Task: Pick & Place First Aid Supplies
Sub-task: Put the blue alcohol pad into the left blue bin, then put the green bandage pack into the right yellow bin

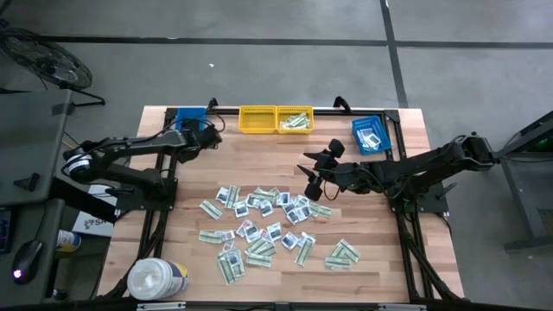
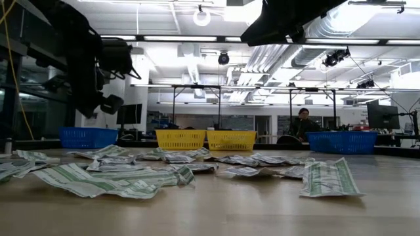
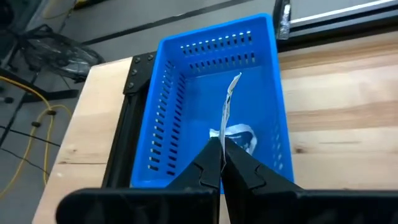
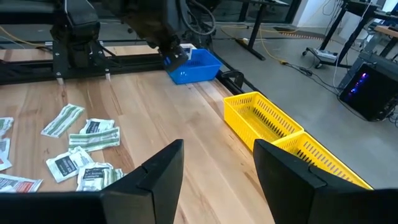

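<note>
Over the blue bin (image 3: 186, 81), packet (image 3: 229, 106) between left end effector (image 3: 222, 163) fingertips.

The tabletop (image 1: 363, 259) is pale blond wood with long plank lines and fine grain. Scattered over it, the first aid supplies (image 1: 259, 226) are white and pale green paper packets, the long strips striped green and white, the squarish ones white with dark blue or black panels. Two bins (image 1: 276, 119) side by side are bright yellow with slotted walls; another bin (image 3: 214, 93) is vivid blue, with rows of slots, and a further blue bin (image 1: 373, 135) holds white packets. The tub (image 1: 157, 278) is white. Both arms are black, and the floor (image 1: 276, 52) is grey.
</note>
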